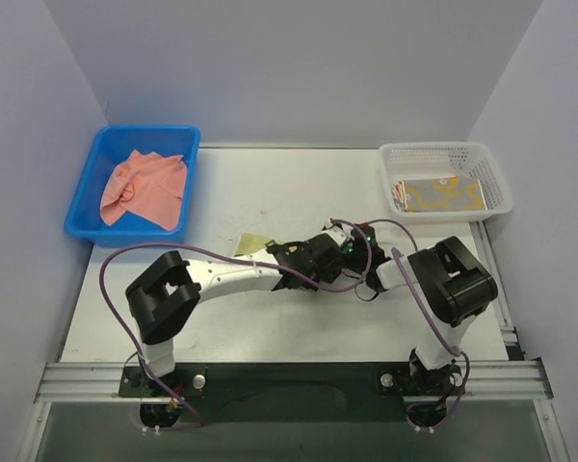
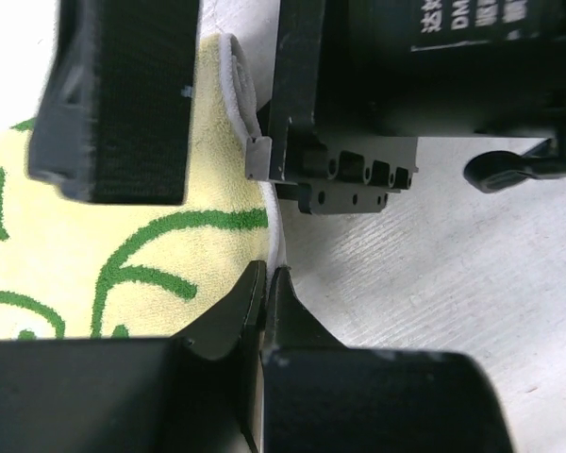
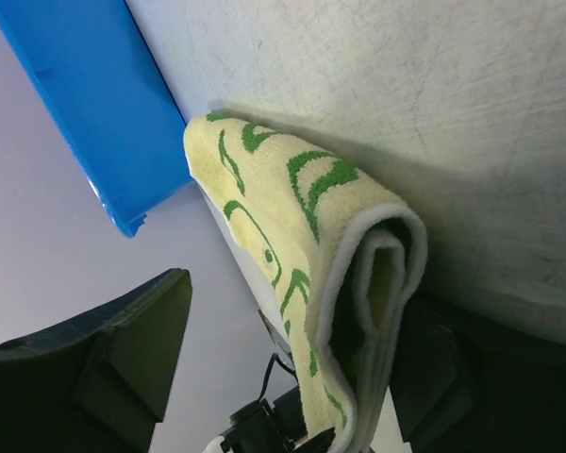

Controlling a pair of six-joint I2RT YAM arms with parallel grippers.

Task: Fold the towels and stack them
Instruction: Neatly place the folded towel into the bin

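Observation:
A pale yellow towel (image 3: 292, 198) with dark-green outlines hangs folded over, its white-edged fold (image 3: 382, 274) between my right gripper's (image 3: 302, 302) wide-apart fingers, close against the right one. My left gripper (image 2: 269, 276) is shut on the towel's white edge, with the towel (image 2: 104, 245) spreading to the left. From above, both grippers meet at the table's middle, left gripper (image 1: 303, 260) and right gripper (image 1: 333, 244), with a towel corner (image 1: 253, 242) showing beside them. A salmon-pink towel (image 1: 144, 188) lies crumpled in the blue bin (image 1: 85, 210).
A white basket (image 1: 433, 150) at the back right holds a folded yellow patterned towel (image 1: 441, 195). The blue bin's wall (image 3: 94, 104) is near the hanging towel. Purple cables loop over both arms.

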